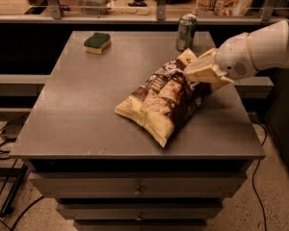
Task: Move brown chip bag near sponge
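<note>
Toward the rear left of the grey table (77,114), sponge (97,42) lying flat. Right of centre, brown chip bag (159,100) sprawled diagonally, well apart from sponge. Behind, an upright green can (186,32). At bag's upper right end, gripper (200,72), clamped onto that corner.

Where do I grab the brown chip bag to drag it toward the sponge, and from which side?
Pinch the thin end seal of the brown chip bag at its upper-right end, coming in from the table's right side, where the gripper is clamped now. The bag slants up to that end with a puffy middle, likely too broad for the fingers; only that end is thin.
</note>
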Robot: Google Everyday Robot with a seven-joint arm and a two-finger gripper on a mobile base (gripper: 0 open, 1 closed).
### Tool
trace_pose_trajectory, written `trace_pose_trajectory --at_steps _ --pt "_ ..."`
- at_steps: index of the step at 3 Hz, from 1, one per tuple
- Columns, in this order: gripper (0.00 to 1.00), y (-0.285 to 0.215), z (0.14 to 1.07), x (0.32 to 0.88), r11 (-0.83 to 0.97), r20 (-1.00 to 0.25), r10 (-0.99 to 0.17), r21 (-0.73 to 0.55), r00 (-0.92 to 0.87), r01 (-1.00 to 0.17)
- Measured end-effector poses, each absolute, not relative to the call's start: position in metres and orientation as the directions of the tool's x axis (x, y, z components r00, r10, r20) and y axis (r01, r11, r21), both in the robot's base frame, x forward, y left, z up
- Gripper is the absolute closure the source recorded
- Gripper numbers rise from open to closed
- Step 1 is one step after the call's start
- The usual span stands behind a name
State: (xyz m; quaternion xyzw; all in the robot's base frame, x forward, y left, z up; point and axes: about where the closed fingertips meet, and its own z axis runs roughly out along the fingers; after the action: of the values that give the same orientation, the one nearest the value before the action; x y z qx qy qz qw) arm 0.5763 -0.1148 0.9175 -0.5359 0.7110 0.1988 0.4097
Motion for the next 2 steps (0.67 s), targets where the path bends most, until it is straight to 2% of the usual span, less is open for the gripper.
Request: trace_pose_trajectory --at_steps 1,2 --pt "1.0 -0.115 0.935 0.595 0.389 -0.809 -0.58 -0.172 -0.095 -0.905" --pt "1.0 -0.096 0.961 0.634 0.468 -0.851 -0.513 -0.163 -0.117 -0.869"
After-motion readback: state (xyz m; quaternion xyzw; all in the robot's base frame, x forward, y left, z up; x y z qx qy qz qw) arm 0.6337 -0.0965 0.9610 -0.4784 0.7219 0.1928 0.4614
